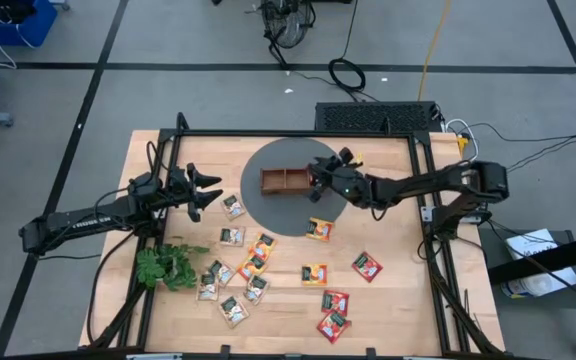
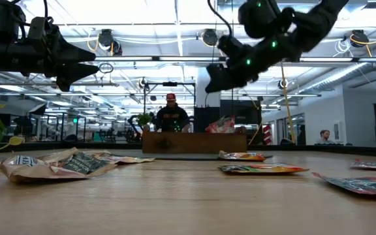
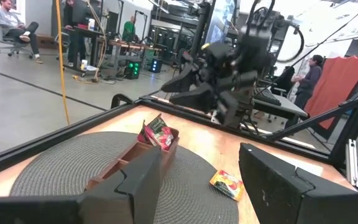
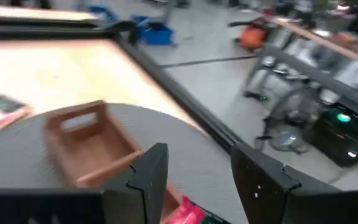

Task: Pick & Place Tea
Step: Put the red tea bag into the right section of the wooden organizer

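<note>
The right gripper (image 1: 320, 176), open and empty over the brown three-compartment wooden tray (image 1: 286, 180), should rise straight before leaving its red square sachet (image 3: 159, 131).

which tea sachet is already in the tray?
The red sachet standing in the end compartment of the wooden tray, below the right gripper. All other sachets lie flat on the table or mat.

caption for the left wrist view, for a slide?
Right hand hovers open above the wooden tray, a red tea sachet standing in its end compartment.
</note>
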You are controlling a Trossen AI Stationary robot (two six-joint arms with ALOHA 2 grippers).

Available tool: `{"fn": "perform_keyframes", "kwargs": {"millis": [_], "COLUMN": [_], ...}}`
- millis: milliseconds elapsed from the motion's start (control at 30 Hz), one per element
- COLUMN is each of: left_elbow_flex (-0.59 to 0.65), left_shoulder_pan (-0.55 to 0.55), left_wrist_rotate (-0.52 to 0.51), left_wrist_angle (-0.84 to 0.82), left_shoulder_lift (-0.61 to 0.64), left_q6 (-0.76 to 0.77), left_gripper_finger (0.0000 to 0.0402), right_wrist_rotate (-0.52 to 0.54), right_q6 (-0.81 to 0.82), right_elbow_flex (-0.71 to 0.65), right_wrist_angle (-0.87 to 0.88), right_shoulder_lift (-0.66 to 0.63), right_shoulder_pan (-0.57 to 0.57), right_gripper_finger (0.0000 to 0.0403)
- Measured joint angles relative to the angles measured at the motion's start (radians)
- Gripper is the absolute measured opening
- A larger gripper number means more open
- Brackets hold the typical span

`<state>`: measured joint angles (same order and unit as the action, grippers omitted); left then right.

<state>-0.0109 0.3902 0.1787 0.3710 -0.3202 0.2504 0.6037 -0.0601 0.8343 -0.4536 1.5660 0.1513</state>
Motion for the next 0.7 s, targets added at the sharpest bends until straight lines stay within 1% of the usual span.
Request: {"fn": "perform_keyframes", "kwargs": {"millis": [67, 200, 267, 300, 367, 400, 433, 567, 700], "left_elbow_flex": [0.000, 0.000, 0.000, 0.000, 0.000, 0.000, 0.000, 0.000, 0.000], "left_shoulder_pan": [0.000, 0.000, 0.000, 0.000, 0.000, 0.000, 0.000, 0.000, 0.000], "left_wrist_rotate": [0.000, 0.000, 0.000, 0.000, 0.000, 0.000, 0.000, 0.000, 0.000], "left_wrist_angle": [0.000, 0.000, 0.000, 0.000, 0.001, 0.000, 0.000, 0.000, 0.000], "left_shoulder_lift": [0.000, 0.000, 0.000, 0.000, 0.000, 0.000, 0.000, 0.000, 0.000], "left_q6": [0.000, 0.000, 0.000, 0.000, 0.000, 0.000, 0.000, 0.000, 0.000], "left_gripper_finger": [0.0214, 0.0214, 0.0214, 0.0214, 0.0214, 0.0214, 0.0214, 0.0214, 0.0214], "right_wrist_rotate": [-0.069, -0.197, -0.272, -0.318, -0.401, -0.426, -0.430, -0.425, -0.420], "right_q6": [0.017, 0.067, 0.077, 0.077, 0.070, 0.062, 0.049, 0.052, 0.074], "right_elbow_flex": [0.061, 0.218, 0.275, 0.291, 0.299, 0.299, 0.297, 0.287, 0.269], "right_wrist_angle": [0.148, 0.573, 0.747, 0.791, 0.830, 0.842, 0.841, 0.860, 0.862], "right_shoulder_lift": [-0.028, -0.038, -0.026, -0.018, -0.012, -0.012, -0.012, -0.013, 0.008], "right_shoulder_pan": [0.011, 0.045, 0.065, 0.075, 0.091, 0.096, 0.099, 0.115, 0.122], "right_gripper_finger": [0.0159, 0.0152, 0.0133, 0.0116, 0.0069, 0.0040, 0.0020, 0.0003, 0.0000]}}
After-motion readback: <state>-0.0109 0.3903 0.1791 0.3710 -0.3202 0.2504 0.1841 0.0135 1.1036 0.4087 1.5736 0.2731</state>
